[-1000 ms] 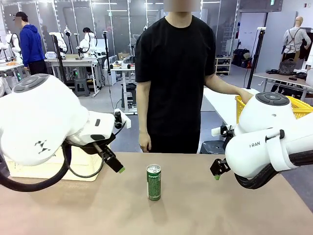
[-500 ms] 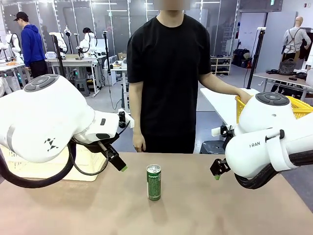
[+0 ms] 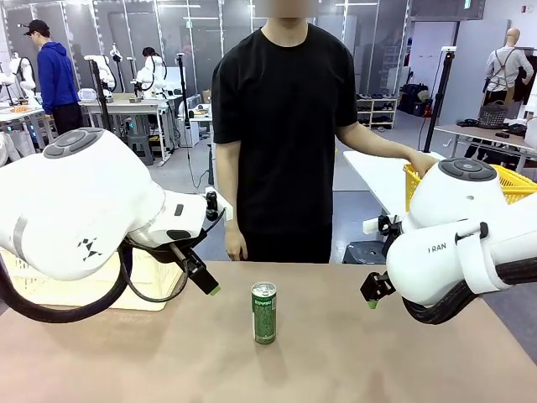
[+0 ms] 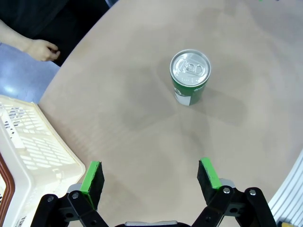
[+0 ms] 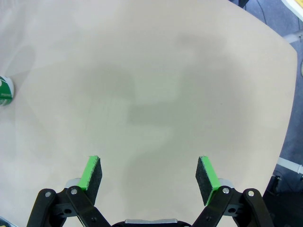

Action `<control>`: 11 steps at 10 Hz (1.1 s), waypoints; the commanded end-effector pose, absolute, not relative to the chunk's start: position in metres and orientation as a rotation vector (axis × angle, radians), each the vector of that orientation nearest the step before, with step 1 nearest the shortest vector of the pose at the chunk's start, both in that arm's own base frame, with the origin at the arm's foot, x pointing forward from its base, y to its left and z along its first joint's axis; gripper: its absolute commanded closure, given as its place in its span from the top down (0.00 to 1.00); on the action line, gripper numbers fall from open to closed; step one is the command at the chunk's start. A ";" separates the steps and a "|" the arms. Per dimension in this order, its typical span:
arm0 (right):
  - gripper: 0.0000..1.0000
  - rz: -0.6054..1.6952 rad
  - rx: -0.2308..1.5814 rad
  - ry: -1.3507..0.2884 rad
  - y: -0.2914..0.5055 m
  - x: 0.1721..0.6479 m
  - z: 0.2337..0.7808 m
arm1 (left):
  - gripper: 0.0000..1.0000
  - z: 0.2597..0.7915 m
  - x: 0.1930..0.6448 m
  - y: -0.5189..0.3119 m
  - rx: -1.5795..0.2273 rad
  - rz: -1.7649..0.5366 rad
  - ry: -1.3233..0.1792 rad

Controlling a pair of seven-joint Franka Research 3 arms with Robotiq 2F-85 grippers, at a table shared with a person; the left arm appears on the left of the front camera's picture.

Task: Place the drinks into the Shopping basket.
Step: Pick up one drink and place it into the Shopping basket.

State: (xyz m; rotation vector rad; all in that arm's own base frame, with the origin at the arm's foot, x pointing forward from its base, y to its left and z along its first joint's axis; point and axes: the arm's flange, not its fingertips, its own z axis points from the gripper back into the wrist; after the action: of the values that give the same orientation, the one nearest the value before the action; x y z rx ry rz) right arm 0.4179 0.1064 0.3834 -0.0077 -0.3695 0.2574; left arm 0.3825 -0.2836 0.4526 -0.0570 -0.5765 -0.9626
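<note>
Tan counter (image 3: 377,361) is backed by a workshop of tables, with a person (image 3: 285,126) at its far edge and the Shopping basket (image 4: 33,146) at its left edge. Since a second ago the left arm (image 3: 75,210) has been shifted toward the middle, the green can (image 3: 264,312) left upright at the centre. Left fingers (image 4: 93,176) are held apart short of the can; right fingers (image 5: 93,172) are spread too, well apart from it.

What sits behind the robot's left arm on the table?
The cream Shopping basket, largely covered by the left arm. Its lattice wall shows in the left wrist view, but its inside is hidden, so any contents cannot be told.
</note>
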 end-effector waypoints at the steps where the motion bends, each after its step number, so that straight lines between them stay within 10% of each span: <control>1: 1.00 0.262 -0.004 -0.368 0.107 0.418 0.383 | 1.00 0.453 0.390 -0.301 -0.073 -1.003 -0.601; 11: 1.00 0.262 -0.004 -0.368 0.107 0.418 0.383 | 1.00 0.454 0.423 -0.380 -0.156 -1.152 -0.590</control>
State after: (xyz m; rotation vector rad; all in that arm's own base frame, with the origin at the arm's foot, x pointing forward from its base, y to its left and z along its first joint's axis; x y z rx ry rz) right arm 0.4179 0.1064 0.3834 -0.0077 -0.3694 0.2576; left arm 0.4139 -0.3837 0.4507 -0.1266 -0.5927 -1.1299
